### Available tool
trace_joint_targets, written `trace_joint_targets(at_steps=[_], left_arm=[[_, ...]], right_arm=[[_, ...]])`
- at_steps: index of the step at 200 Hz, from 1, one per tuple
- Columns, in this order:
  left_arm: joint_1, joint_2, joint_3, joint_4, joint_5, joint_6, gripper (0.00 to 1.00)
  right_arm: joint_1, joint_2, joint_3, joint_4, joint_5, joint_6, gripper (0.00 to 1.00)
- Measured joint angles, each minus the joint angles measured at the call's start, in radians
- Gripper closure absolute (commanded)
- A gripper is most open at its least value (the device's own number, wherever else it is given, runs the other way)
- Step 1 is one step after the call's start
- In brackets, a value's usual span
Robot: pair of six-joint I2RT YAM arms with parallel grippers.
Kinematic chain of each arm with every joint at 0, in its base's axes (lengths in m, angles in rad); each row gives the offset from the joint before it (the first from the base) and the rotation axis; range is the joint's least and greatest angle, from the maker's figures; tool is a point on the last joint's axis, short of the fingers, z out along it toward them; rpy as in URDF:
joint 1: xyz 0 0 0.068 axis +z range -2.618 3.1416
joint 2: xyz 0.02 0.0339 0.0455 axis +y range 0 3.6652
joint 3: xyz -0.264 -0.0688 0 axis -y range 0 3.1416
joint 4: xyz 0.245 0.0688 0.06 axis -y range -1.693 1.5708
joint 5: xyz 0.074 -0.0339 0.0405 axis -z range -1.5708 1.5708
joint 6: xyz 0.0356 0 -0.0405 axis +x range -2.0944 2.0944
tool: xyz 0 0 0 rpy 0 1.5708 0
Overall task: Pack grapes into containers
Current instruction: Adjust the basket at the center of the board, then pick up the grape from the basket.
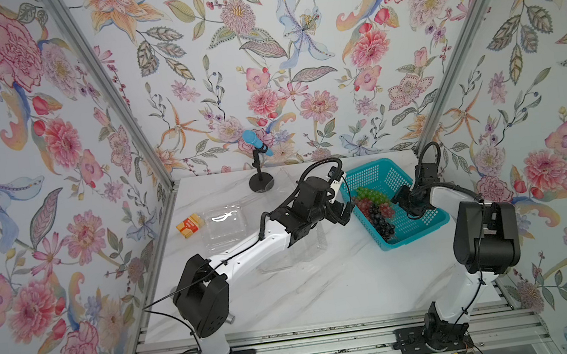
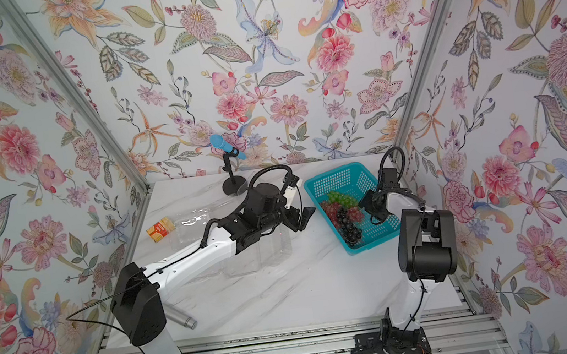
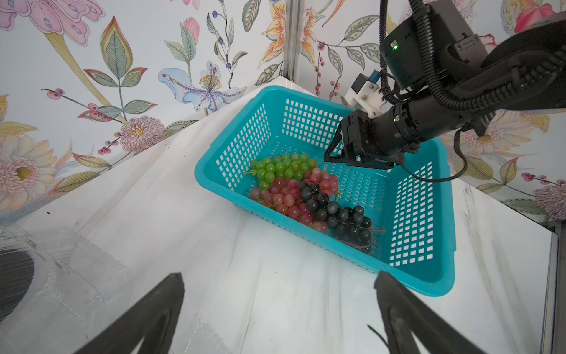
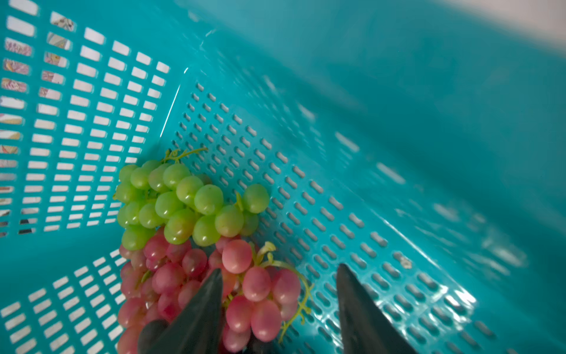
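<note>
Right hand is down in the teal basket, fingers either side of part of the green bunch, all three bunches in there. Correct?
No. The right hand straddles part of the red-pink bunch, not the green bunch, which lies beyond it; the right wrist view shows it. It is down in the teal basket, with all three bunches in there.

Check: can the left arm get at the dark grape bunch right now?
Probably yes. The left gripper hangs open just outside the basket, and the dark bunch lies uncovered by its near wall; the right gripper is farther along, at the red bunch.
</note>
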Motion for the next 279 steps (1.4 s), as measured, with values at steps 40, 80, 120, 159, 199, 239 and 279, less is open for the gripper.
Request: trace_joint_targets(at_steps=[40, 80, 120, 159, 199, 239, 279], left_arm=[[0.0, 0.0, -0.001, 0.0, 0.0, 0.002, 0.0], [0.0, -0.001, -0.022, 0.0, 0.0, 0.004, 0.0], [0.0, -0.001, -0.029, 0.0, 0.0, 0.005, 0.0], [0.0, -0.001, -0.029, 0.0, -0.001, 0.016, 0.0], [0.0, -0.003, -0.035, 0.001, -0.003, 0.019, 0.0], [0.0, -0.027, -0.06, 0.001, -0.003, 0.026, 0.0], [-0.001, -0.055, -0.075, 0.002, -0.003, 0.04, 0.0]], right_arm=[[0.024, 0.025, 0.004, 0.019, 0.043, 0.008, 0.51], [0.031, 0.043, 0.017, 0.034, 0.064, 0.016, 0.58], [0.035, 0.062, 0.034, 0.045, 0.09, 0.019, 0.62], [0.059, 0.071, 0.041, 0.047, 0.126, 0.019, 0.63], [0.09, 0.071, 0.041, 0.038, 0.179, 0.019, 0.65], [0.105, 0.071, 0.041, 0.034, 0.242, 0.019, 0.7], [0.123, 0.076, 0.041, 0.035, 0.286, 0.024, 0.72]])
